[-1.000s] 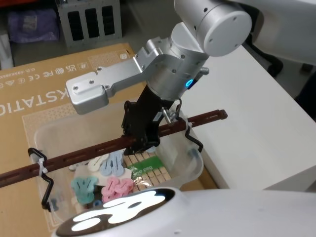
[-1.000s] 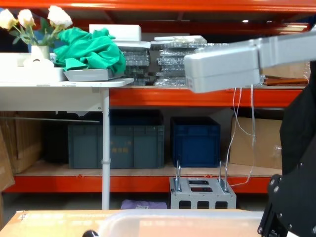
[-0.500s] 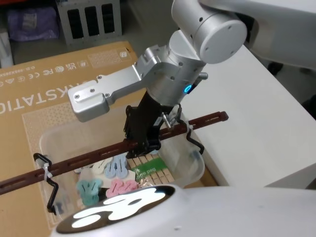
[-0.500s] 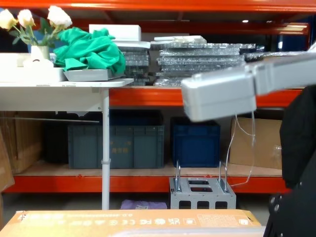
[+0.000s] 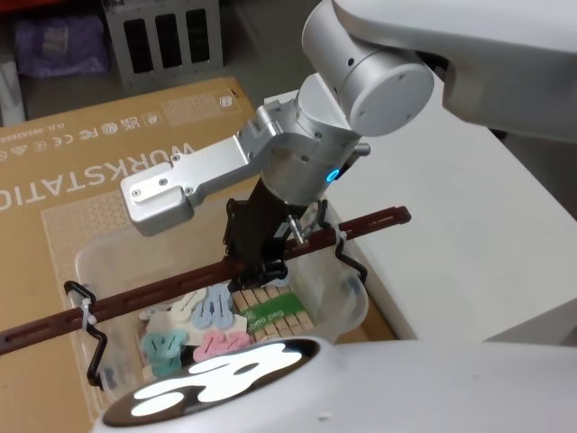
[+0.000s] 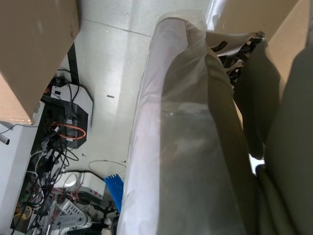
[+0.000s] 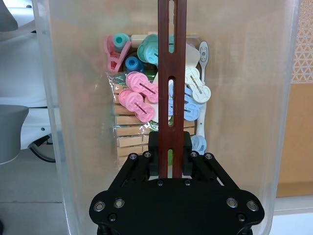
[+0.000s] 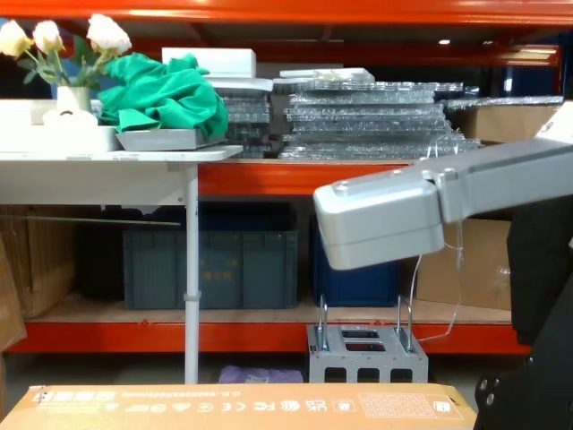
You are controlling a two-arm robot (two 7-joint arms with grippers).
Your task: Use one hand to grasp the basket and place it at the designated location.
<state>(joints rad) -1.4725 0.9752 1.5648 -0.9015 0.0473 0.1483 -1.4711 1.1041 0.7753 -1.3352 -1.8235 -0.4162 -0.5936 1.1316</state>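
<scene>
Spanning the back of the room, orange racking holds stored goods. Nearer, a white table stands beside a flat cardboard sheet — the surface beneath the basket. Whether the tub rests on the sheet or hangs just clear cannot be told. The right gripper is clamped on the dark bar handle near mid-span, probably so the load hangs level from one hand. The left arm is idle, away from the work. Coloured pegs lie loose inside — smooth transport is advisable.
</scene>
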